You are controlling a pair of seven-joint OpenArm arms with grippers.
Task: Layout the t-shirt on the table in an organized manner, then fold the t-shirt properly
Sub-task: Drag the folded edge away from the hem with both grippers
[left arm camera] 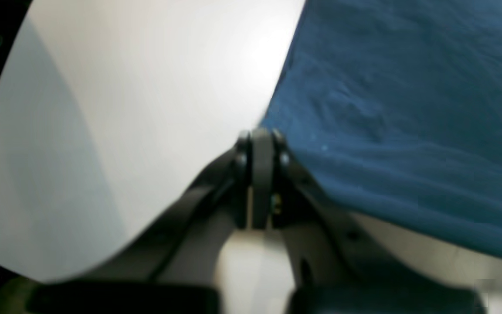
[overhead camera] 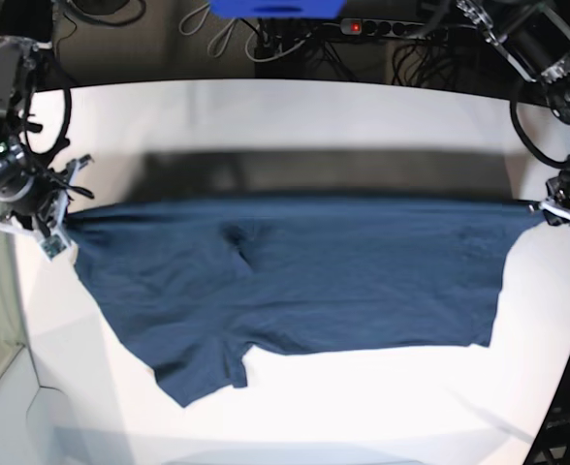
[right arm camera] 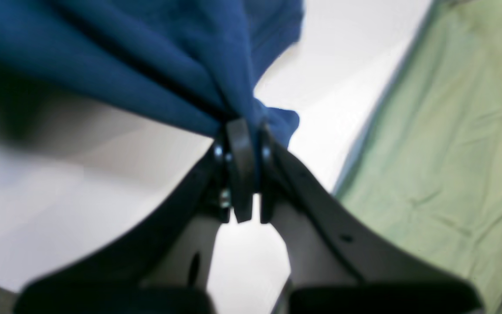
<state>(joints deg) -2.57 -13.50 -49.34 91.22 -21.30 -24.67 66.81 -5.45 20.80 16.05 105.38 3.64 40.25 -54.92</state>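
Nearest the base camera: bare front strip of the table (overhead camera: 363, 407), white, matte, with the loose sleeve of the t-shirt (overhead camera: 295, 276) drooping toward it at lower left.

T-shirt position: stretched wide across the middle of the table, held up along its far edge between the two arms, a dark shadow band on the tabletop behind it. Lower body of the cloth appears to rest on the surface; the upper edge looks lifted, though how high I cannot tell.

Right gripper (right arm camera: 245, 131): jaws together, pinched on a bunched corner of blue cloth, folds fanning out from the pinch. In the base view it sits at the left edge of the table.

Left gripper (left arm camera: 262, 135): jaws together at the very corner of the cloth edge. Wrist view is blurred; it looks clamped on the shirt corner, but with very little fabric in the bite.

Risks, as I judge them:
- Thin bite on the left side may slip under tension, and that corner would drop and crumple.
- Uneven pull between the arms would skew the hem line, so the shirt lands crooked.
- Bunched grip on the right may leave wrinkles and a twisted corner when set down.
- Hanging sleeve could tuck under the body as the cloth is lowered.

Count: one t-shirt, one table, two grippers, one sleeve clearly visible. Pale green cloth (right arm camera: 451, 152) lies beyond the table edge, one piece.
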